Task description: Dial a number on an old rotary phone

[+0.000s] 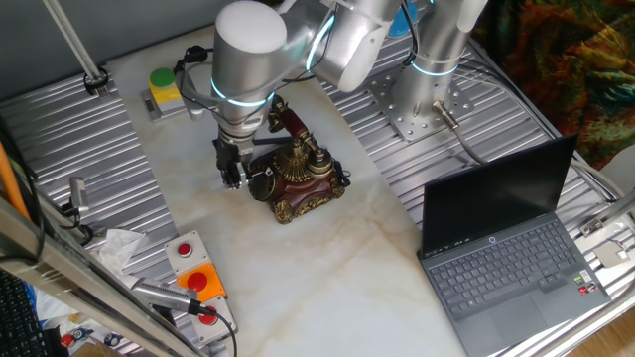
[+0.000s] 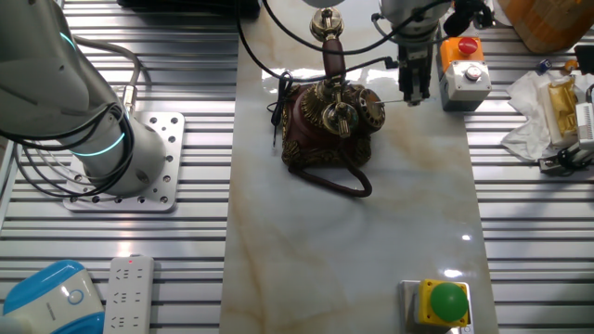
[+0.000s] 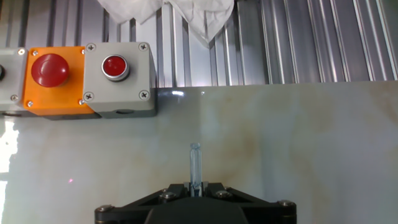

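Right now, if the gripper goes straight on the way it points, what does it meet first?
Most likely the bare table. The gripper points down at marble beside the phone, with nothing between in the hand view; how far off is unclear.

I see bare marble table (image 3: 298, 143) ahead of my gripper (image 1: 230, 171), button boxes (image 3: 87, 78) bounding it beyond, rotary phone (image 1: 296, 174) crowding one side
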`<state>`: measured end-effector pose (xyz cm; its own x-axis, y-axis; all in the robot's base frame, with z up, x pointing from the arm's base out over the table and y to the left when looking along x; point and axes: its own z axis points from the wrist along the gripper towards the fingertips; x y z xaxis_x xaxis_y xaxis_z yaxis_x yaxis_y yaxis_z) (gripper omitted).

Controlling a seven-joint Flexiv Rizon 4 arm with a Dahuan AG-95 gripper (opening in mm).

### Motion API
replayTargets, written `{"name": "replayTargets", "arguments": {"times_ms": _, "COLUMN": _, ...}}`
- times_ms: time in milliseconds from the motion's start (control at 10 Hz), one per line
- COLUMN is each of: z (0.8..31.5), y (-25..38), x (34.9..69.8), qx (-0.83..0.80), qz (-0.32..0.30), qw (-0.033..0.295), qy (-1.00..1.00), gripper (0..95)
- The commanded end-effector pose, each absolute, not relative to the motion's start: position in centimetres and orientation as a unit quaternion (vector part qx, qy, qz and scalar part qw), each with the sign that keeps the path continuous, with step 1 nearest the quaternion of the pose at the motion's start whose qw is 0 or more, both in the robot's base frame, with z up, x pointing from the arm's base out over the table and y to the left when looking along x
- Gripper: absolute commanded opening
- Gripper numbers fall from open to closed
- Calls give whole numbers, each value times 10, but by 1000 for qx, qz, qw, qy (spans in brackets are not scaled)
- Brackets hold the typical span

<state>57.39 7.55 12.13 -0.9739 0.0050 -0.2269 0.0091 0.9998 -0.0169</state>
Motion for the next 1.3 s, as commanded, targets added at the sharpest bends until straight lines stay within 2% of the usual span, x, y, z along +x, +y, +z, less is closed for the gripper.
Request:
{"name": "replayTargets", "arguments": {"times_ms": 100, "z": 122, "y": 76, "x": 574, "qx": 0, "qz": -7, "qw": 114, "qy": 993, "gripper": 0}}
{"name": "replayTargets", "arguments": {"times_ms": 1300, "z": 122, "y": 76, "x": 573, "qx": 16, "qz": -11, "qw": 116, "qy": 993, "gripper": 0}}
